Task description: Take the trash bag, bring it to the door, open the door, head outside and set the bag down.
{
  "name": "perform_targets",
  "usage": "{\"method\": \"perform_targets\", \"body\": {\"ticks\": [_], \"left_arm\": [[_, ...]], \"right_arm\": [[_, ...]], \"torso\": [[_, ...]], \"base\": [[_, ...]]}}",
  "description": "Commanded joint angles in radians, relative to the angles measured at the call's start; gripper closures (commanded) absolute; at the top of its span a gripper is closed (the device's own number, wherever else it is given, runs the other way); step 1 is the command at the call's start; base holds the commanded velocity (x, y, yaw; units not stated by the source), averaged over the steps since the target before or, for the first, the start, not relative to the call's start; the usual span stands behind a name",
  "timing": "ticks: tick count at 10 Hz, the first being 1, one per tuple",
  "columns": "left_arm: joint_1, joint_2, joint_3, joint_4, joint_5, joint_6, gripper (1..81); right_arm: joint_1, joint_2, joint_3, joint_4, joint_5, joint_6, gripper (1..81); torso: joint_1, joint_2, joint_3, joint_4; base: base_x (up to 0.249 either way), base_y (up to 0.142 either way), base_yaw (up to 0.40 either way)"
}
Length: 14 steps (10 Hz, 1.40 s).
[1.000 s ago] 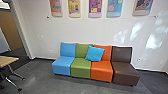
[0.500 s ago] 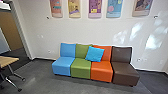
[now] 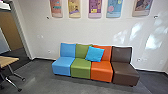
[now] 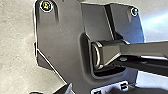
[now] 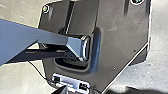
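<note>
1. Wall [image 3: 87,30]: spans the head view from 10 to 3 o'clock. Bright patches [image 3: 135,32] lie on it towards 3 o'clock. Risk: glare may weaken visual detection on that side.

2. Floor [image 3: 45,81]: grey, in front of the sofa. Risk: if the robot drives straight ahead towards 12 o'clock, the sofa and wall block the route.

3. Doorway [image 3: 12,30]: at 10 o'clock. Whether this is the door of the task cannot be told. Risk: a turn made too tightly may bring an arm or a carried load against the frame [image 3: 21,30].

4. Sofa [image 3: 81,70]: at 6 o'clock, its seats blue, green, orange and dark brown. Risk: if an arm or load swings low during a turn close by, it may catch a front edge.

5. Counter [image 3: 8,61]: between 8 and 9 o'clock, near the doorway. Risk: its corner narrows the approach; a late turn may cause a strike.

6. Trash bag: location cannot be told. Risk: if it is in tow, a swinging bag could snag or tear on the counter's legs.

7. Cushion [image 3: 95,53]: just off centre at 4 o'clock, leaning on the green and orange backs. Low risk; contact may topple it.

8. Left gripper [image 4: 68,89], right gripper [image 5: 62,90]: whether released, clenched or loaded cannot be told. Risk: an unconfirmed grip may let the load slip.

9. Castor [image 3: 19,89]: at 8 o'clock. Risk: if bumped, the counter may roll.
</note>
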Motion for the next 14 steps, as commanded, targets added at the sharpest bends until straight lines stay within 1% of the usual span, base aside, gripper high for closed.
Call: {"method": "perform_targets", "body": {"ticks": [1,2,3,4,6,7,8,9,10,12,13,14], "left_arm": [[-0.052,-0.137,0.142,-0.034,0.055,-0.006,1.0],[-0.058,-0.179,0.192,-0.047,0.055,-0.006,1.0],[-0.066,-0.215,0.235,-0.051,0.055,-0.006,1.0],[-0.075,-0.245,0.271,-0.057,0.054,-0.006,1.0],[-0.093,-0.291,0.326,-0.099,0.055,-0.006,1.0],[-0.098,-0.306,0.345,-0.108,0.057,-0.008,1.0],[-0.104,-0.333,0.380,-0.114,0.058,-0.006,1.0],[-0.109,-0.349,0.401,-0.113,0.057,-0.006,1.0],[-0.120,-0.361,0.418,-0.116,0.058,-0.006,1.0],[-0.143,-0.369,0.428,-0.143,0.067,-0.006,1.0],[-0.149,-0.369,0.424,-0.151,0.069,-0.006,1.0],[-0.156,-0.371,0.431,-0.156,0.070,-0.006,1.0]], "right_arm": [[0.033,-0.101,0.144,0.004,-0.048,0.008,1.0],[0.036,-0.151,0.213,0.004,-0.048,0.021,1.0],[0.042,-0.200,0.285,0.004,-0.049,0.024,1.0],[0.050,-0.239,0.347,0.004,-0.052,0.025,1.0],[0.065,-0.285,0.404,0.006,-0.057,0.037,1.0],[0.073,-0.299,0.408,0.004,-0.060,0.056,1.0],[0.083,-0.329,0.411,0.006,-0.064,0.091,1.0],[0.094,-0.358,0.442,0.006,-0.069,0.126,1.0],[0.108,-0.401,0.503,0.004,-0.074,0.148,1.0],[0.139,-0.461,0.596,0.004,-0.074,0.148,1.0],[0.146,-0.481,0.618,0.004,-0.075,0.148,1.0],[0.163,-0.510,0.647,0.004,-0.077,0.150,1.0]], "torso": [[0.000,0.000,0.000,0.000],[0.000,0.000,0.000,0.000],[0.064,-0.100,0.000,0.000],[0.064,-0.100,0.000,0.000],[0.078,-0.123,0.000,0.000],[0.098,-0.154,0.000,0.000],[0.118,-0.187,-0.039,0.000],[0.139,-0.222,-0.052,0.000],[0.159,-0.253,-0.067,0.000],[0.204,-0.326,-0.114,0.000],[0.226,-0.360,-0.143,0.000],[0.252,-0.401,-0.189,0.000]], "base": [[0.000,0.000,0.000],[0.000,0.000,0.000],[0.000,0.000,0.000],[0.000,0.000,0.000],[0.000,0.000,0.000],[0.000,0.000,0.000],[0.000,0.000,0.000],[0.000,0.000,0.000],[0.000,0.000,0.000],[0.000,0.000,0.000],[0.000,0.000,0.000],[0.000,0.000,0.000]]}}
